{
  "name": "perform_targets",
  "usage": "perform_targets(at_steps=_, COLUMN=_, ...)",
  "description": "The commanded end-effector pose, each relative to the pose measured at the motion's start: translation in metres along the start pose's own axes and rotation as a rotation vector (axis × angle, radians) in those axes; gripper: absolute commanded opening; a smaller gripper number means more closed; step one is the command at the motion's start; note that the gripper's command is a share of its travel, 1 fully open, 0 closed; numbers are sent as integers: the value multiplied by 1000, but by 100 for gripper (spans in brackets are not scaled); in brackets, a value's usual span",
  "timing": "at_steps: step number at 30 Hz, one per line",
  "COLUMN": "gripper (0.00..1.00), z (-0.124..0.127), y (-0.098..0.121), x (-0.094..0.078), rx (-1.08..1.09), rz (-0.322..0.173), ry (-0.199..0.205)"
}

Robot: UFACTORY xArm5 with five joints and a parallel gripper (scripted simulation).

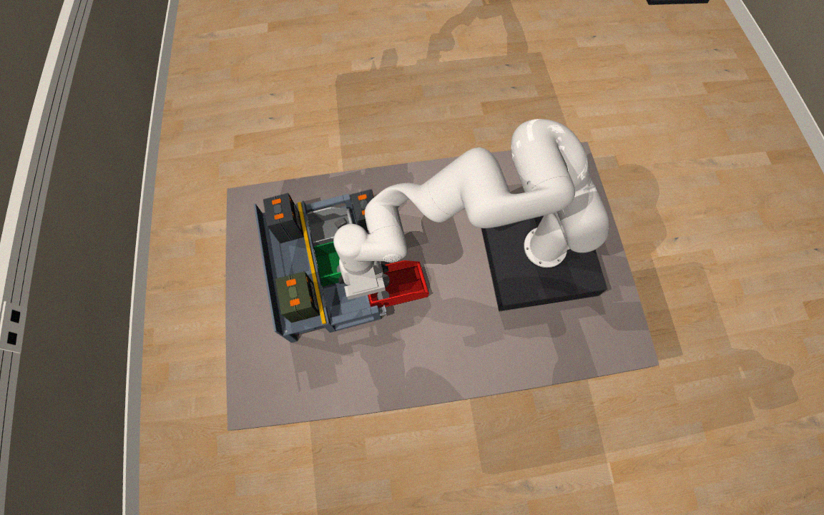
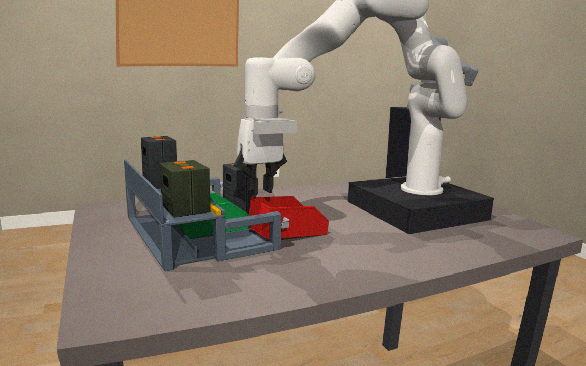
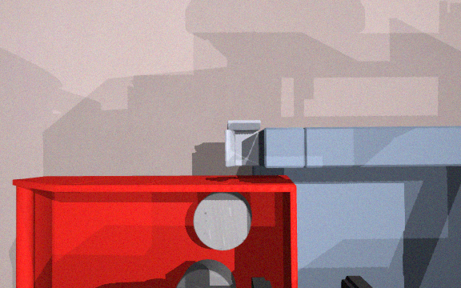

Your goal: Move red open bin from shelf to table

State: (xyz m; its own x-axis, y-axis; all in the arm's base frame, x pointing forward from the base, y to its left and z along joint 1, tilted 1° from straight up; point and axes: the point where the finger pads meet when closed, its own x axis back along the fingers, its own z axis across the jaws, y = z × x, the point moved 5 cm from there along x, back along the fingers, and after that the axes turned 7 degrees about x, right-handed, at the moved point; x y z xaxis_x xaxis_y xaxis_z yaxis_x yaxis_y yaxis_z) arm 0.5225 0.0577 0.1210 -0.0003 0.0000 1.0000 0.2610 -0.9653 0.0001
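Note:
The red open bin [image 1: 410,282] [image 2: 301,221] [image 3: 114,232] sits at the front right end of the grey shelf [image 1: 280,256] [image 2: 245,220] [image 3: 374,146], sticking out over the table. I cannot tell whether it rests on the shelf or on the table. Two grey round parts [image 3: 222,221] lie in it. My gripper [image 2: 261,182] [image 3: 306,283] hangs a little above the bin's shelf-side end. Its fingers stand partly apart with nothing between them. A green bin [image 1: 328,259] [image 2: 225,211] lies on the shelf's lower level beside the red one.
A black case [image 1: 278,217] [image 2: 158,154] and an olive case [image 1: 295,297] [image 2: 183,186] stand on the shelf's upper level; a smaller black case [image 2: 233,182] stands behind my gripper. The black robot base [image 1: 549,282] [image 2: 422,207] is to the right.

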Motion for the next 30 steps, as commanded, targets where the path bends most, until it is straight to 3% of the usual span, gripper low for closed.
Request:
perform_targets(at_steps=1, gripper=34, z=1, y=0, x=0, rx=0, rz=-12, ry=3)
perform_targets(at_steps=30, gripper=34, z=2, y=0, x=-16, rx=0, rz=-12, ry=3)
